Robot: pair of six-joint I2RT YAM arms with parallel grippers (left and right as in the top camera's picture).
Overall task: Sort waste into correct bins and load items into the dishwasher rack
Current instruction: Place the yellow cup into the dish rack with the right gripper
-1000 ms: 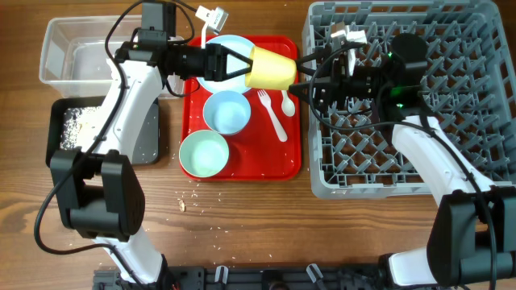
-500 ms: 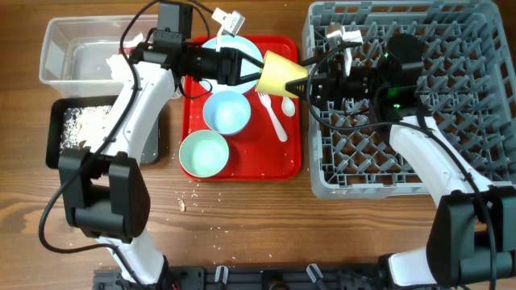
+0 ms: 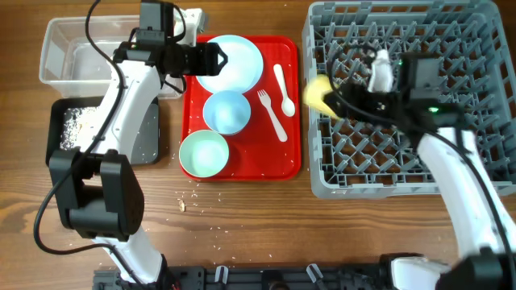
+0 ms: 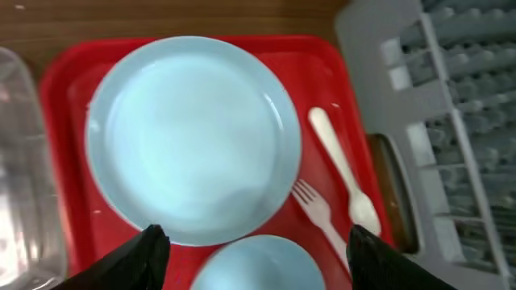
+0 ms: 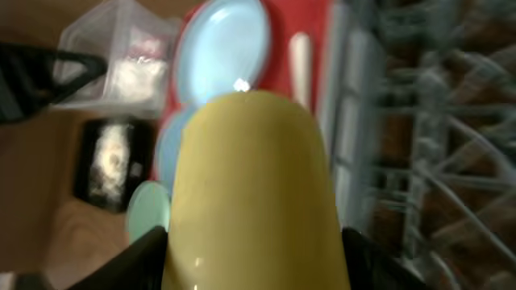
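Note:
My right gripper (image 3: 329,98) is shut on the small yellow cup (image 3: 314,93), which hangs at the left edge of the grey dishwasher rack (image 3: 419,161). In the right wrist view the cup (image 5: 250,177) fills the space between both fingers (image 5: 133,262). My left gripper (image 3: 216,58) is open and holds nothing, above the pale blue plate (image 3: 238,60) on the red tray (image 3: 242,171). Its wrist view shows the plate (image 4: 193,137), a bowl (image 4: 258,270), the white fork (image 4: 318,213) and spoon (image 4: 343,173). Two bowls (image 3: 226,111) (image 3: 204,153) sit below the plate.
A clear tub (image 3: 60,44) stands at the far left. In front of it a black tray (image 3: 141,137) holds white rice (image 3: 81,121). A few loose grains (image 3: 189,197) lie on the wooden table in front of the red tray.
The yellow cup passed from my left gripper to my right one. The left jaws opened and pulled back left over the plate. The right arm carried the cup right to the rack's edge.

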